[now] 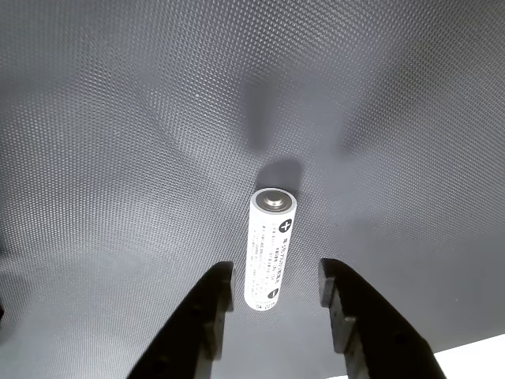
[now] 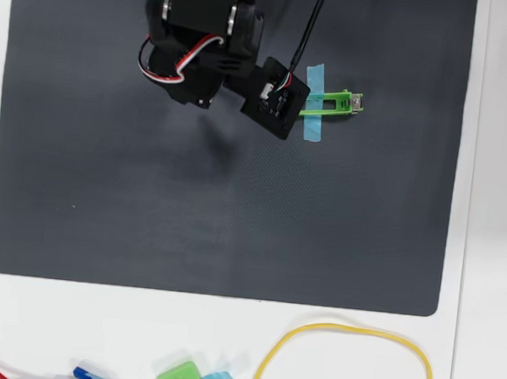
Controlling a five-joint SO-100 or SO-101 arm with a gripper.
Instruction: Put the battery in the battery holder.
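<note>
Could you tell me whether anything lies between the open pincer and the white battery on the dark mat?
Nothing visible does. In the wrist view the small silver-white cylindrical battery lies on bare dark grey textured mat, its near end already between the two black fingers of the open pincer. Neither finger appears to touch it.

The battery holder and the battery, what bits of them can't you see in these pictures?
- Battery holder: overhead view, its left end is hidden under the arm's camera block.
- Battery: not visible from overhead, the arm covers it.
- Print on the battery: wrist view, too small to read.
- Gripper: overhead view, hidden beneath the arm.
</note>
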